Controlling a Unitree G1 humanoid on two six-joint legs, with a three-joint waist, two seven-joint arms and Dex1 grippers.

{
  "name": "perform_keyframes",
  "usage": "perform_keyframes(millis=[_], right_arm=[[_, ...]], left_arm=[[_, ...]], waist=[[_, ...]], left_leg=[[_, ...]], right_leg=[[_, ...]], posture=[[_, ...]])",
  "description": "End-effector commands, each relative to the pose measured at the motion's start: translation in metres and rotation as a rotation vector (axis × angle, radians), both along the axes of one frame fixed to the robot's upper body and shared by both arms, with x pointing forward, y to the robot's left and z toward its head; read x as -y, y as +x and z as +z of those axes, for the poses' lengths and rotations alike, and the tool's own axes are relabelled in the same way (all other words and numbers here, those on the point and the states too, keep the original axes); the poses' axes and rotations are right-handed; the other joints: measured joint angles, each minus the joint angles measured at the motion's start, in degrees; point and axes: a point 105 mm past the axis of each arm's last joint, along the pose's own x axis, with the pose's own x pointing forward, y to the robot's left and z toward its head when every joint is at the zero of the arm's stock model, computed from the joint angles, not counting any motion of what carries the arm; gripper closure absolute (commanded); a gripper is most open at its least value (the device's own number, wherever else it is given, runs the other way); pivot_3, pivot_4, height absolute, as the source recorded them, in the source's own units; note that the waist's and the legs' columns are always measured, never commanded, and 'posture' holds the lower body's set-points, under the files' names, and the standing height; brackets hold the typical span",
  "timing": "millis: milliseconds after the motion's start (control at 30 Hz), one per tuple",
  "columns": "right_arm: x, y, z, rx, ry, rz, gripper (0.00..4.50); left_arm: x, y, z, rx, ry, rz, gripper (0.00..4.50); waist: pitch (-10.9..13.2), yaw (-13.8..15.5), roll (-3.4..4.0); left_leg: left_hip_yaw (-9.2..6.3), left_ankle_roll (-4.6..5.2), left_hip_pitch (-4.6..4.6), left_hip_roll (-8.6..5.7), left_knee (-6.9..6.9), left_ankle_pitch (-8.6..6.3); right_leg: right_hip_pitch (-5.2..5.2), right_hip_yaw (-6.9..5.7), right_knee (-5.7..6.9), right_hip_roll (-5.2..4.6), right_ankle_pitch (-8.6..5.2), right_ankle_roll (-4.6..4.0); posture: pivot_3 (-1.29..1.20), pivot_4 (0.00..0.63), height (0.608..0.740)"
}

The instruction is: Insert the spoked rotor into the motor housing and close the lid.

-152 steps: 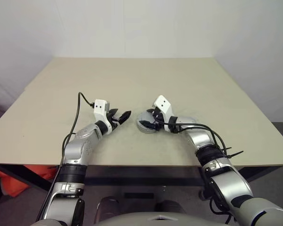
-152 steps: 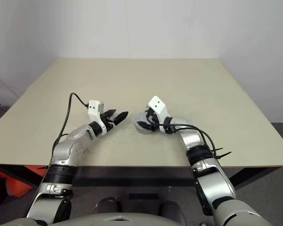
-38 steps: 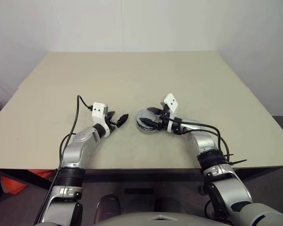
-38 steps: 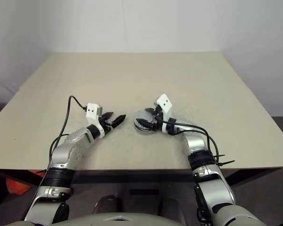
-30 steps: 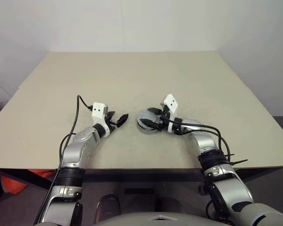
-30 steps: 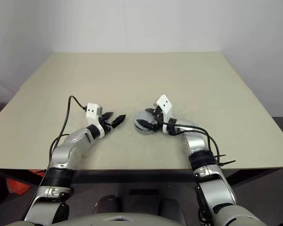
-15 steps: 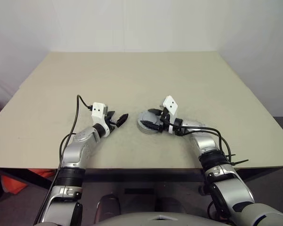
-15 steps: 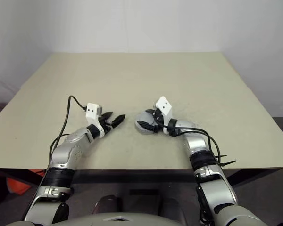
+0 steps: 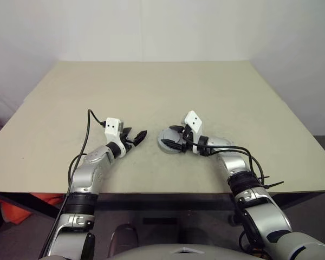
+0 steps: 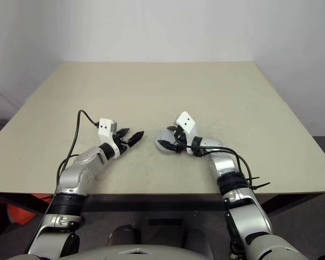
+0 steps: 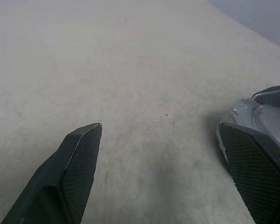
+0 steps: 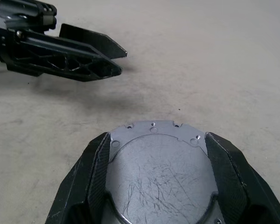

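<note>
The lid (image 12: 161,179), a smooth, scratched silver-grey metal disc, sits clamped between the right gripper (image 12: 159,182) fingers near the beige table (image 9: 151,92) centre. At its nine o'clock, the left gripper (image 11: 168,172) hangs spread, empty. A tilted lid could jam off-seat.

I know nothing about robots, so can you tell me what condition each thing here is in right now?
Smooth round silver-grey metal lid: lying flat on top of the assembly, scratched, between the right gripper's fingers.
Right gripper: fingers set on either side of the lid's rim.
Left gripper: open, empty, hovering beside the lid.
Beige table: bare around the lid.
</note>
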Motion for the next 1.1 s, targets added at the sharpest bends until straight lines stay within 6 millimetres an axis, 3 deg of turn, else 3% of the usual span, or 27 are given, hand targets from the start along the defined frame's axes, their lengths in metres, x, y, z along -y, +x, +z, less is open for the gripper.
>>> perform_keyframes(millis=[33, 133, 233, 567, 833, 967, 1100], right_arm=[[0.01, 0.001, -0.012, -0.029, -0.062, -0.026, 1.38], [0.009, 0.0, -0.013, -0.03, -0.065, -0.024, 1.38], [0.008, 0.0, -0.013, -0.029, -0.066, -0.021, 1.38], [0.008, 0.0, -0.013, -0.023, -0.064, -0.023, 1.38], [0.008, 0.0, -0.013, -0.019, -0.064, -0.032, 1.38], [0.01, 0.003, -0.012, -0.019, -0.066, -0.049, 1.38], [0.011, 0.005, -0.011, -0.056, -0.04, -0.061, 1.38]], left_arm=[[0.01, 0.008, 0.025, 0.055, -0.073, -0.013, 0.25], [0.019, 0.01, 0.028, 0.024, -0.148, -0.035, 0.25], [0.031, 0.009, 0.026, -0.036, -0.221, -0.085, 0.89], [0.059, 0.005, 0.016, -0.164, -0.29, -0.23, 4.39], [0.073, -0.002, 0.004, -0.257, -0.261, -0.292, 4.47], [0.068, -0.005, -0.015, -0.326, -0.181, -0.262, 4.47], [0.065, -0.005, -0.019, -0.336, -0.171, -0.245, 4.47]], waist=[[0.0, 0.02, 0.0], [-0.01, 0.0, -0.01], [-0.01, -0.08, -0.02], [-0.01, -0.08, -0.01], [-0.01, -0.08, -0.01], [-0.01, -0.08, -0.01], [-0.02, -0.07, 0.0]], left_leg=[[0.0, -0.01, 0.01, 0.0, 0.01, 0.0], [-0.01, -0.01, 0.03, -0.01, 0.05, 0.01], [-0.01, 0.0, 0.03, -0.02, 0.05, 0.0], [-0.01, 0.03, 0.03, -0.02, 0.06, -0.01], [-0.01, 0.03, 0.03, -0.02, 0.06, -0.01], [-0.01, 0.03, 0.08, -0.02, 0.05, -0.01], [-0.01, 0.03, 0.2, -0.03, 0.05, -0.01]], right_leg=[[0.02, 0.01, 0.0, 0.0, 0.0, 0.0], [0.06, 0.02, 0.0, -0.01, 0.0, 0.0], [0.06, 0.03, 0.0, -0.01, 0.01, 0.0], [0.06, 0.03, 0.0, -0.01, 0.01, 0.0], [0.05, 0.03, 0.0, -0.01, 0.01, 0.0], [0.11, 0.03, -0.01, -0.01, 0.01, 0.01], [0.25, 0.04, -0.03, -0.02, 0.0, 0.02]], posture=[[0.0, 0.0, 0.74], [0.0, 0.0, 0.74], [0.0, 0.0, 0.74], [0.0, 0.0, 0.74], [0.0, 0.0, 0.74], [0.0, 0.0, 0.74], [0.0, 0.0, 0.74]])
